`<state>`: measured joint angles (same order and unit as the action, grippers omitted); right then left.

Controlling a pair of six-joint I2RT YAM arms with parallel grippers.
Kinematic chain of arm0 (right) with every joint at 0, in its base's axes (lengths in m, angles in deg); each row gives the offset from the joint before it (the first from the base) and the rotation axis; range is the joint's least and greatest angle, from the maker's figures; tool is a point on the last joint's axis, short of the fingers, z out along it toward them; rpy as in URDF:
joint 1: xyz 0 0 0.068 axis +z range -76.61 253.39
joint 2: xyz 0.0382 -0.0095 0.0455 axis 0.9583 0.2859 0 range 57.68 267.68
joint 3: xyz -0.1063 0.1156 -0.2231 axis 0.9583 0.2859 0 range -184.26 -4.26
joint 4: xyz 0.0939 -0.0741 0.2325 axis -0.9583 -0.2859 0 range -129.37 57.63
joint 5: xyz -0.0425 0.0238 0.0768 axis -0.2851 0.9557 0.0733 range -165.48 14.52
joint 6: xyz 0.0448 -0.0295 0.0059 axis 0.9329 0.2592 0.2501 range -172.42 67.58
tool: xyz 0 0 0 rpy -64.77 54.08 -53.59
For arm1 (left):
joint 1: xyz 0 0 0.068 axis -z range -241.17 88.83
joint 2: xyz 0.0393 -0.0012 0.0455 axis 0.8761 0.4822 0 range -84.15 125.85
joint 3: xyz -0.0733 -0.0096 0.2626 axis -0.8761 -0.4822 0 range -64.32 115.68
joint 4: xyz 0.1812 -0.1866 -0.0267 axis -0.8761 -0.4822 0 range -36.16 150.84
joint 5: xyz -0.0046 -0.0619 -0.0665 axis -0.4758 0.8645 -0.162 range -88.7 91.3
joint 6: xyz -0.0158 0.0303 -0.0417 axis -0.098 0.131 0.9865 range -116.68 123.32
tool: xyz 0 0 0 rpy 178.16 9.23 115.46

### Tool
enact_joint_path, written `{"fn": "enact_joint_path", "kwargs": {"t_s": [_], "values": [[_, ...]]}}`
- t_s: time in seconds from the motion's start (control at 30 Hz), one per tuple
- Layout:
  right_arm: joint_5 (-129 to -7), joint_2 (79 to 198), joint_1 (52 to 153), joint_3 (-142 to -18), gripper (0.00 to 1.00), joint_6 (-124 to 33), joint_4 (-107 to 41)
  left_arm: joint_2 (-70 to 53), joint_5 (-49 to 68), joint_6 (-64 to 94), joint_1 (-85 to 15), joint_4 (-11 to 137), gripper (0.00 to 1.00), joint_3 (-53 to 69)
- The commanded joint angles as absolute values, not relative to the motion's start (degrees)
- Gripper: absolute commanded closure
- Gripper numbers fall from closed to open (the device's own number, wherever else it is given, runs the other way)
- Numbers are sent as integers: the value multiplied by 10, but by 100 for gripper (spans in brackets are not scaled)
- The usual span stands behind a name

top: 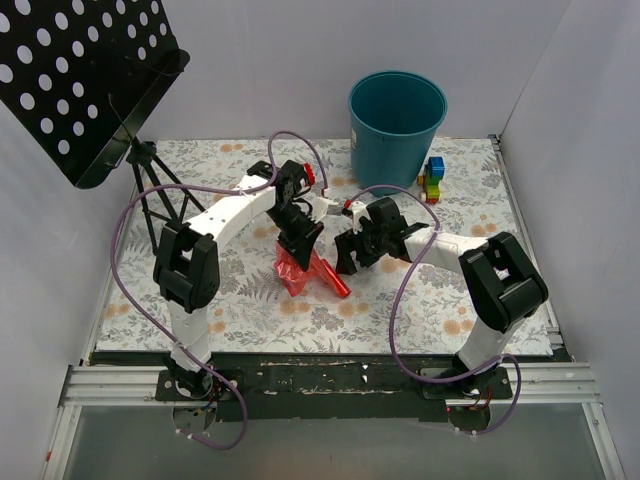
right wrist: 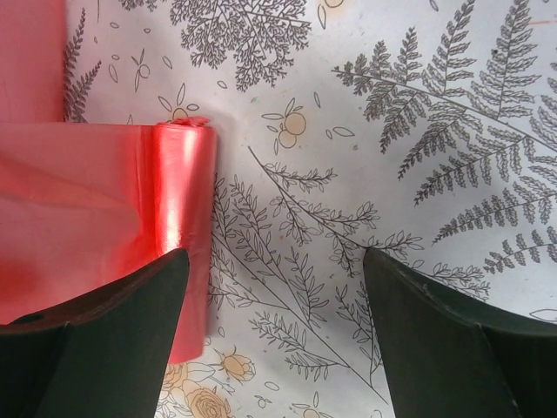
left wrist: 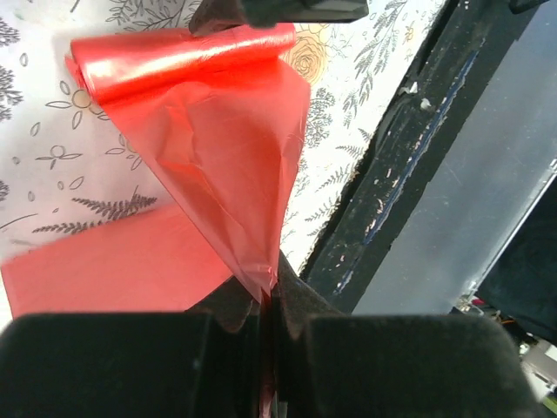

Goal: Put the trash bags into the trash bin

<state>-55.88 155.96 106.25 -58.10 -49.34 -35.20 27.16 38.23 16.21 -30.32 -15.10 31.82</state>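
Trash bags [top: 310,272] are pinched by the left fingers [left wrist: 296,322], roll [left wrist: 183,65] crosswise ahead. Right fingers [right wrist: 122,340] are spread wide just beside it.

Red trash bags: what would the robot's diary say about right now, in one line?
left gripper: shut on trash bags | right gripper: open, beside them | trash bin: upright, no bag seen inside
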Motion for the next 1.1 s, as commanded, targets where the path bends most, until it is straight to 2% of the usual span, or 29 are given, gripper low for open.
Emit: {"fn": "enact_joint_path", "kwargs": {"t_s": [0.0,0.33,0.6,1.07], "values": [[-568,1573,1063,-609,11,-473,-346,210,346,149,-305,-183,100,320],[-551,1573,1064,-617,11,-467,-344,107,276,145,-305,-183,100,167],[-539,1592,1087,-629,11,-472,-344,79,241,145,-305,-183,100,67],[-535,1624,1153,-659,11,-506,-345,59,234,147,-305,-175,100,32]]}}
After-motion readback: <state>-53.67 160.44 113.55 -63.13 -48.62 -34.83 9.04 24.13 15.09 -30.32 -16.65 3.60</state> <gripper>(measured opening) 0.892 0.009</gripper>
